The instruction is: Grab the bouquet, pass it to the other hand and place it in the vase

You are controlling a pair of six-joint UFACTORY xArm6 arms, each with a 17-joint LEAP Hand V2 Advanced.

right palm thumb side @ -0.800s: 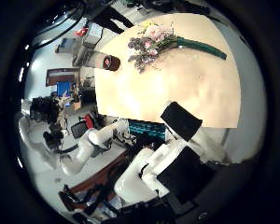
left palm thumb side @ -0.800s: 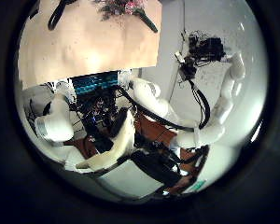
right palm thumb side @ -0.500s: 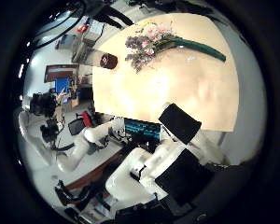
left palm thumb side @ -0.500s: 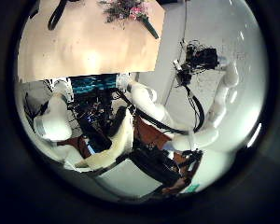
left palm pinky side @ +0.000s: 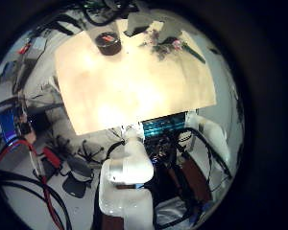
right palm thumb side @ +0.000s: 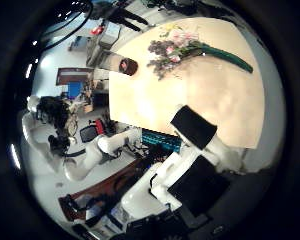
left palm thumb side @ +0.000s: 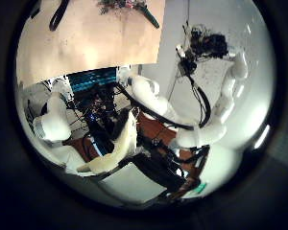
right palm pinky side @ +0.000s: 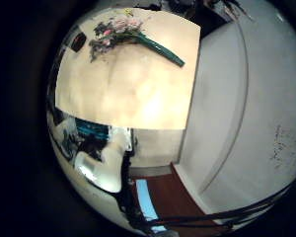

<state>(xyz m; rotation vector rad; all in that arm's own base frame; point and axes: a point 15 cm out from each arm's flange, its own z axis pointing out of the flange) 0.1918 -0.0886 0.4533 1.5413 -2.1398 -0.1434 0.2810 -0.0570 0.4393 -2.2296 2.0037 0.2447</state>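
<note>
The bouquet lies flat on the table, its flower heads towards the vase and its long stem pointing away. The vase is a tall clear one with a dark round base, standing upright near the table's far edge, a short way from the bouquet. Both hands hang well clear of the table and hold nothing. My left hand shows a relaxed finger at its palm. My right hand shows loose fingers. The bouquet also appears large in the right little finger side view.
Most of the table top around the bouquet and vase is bare. A lit screen sits below the table's near edge, between the arm bodies. A plain wall runs along one side of the table.
Both thumb side views have shifted, so both hands have moved. The bouquet looks slightly larger to the right palm. Bouquet and vase stay where they were on the table.
</note>
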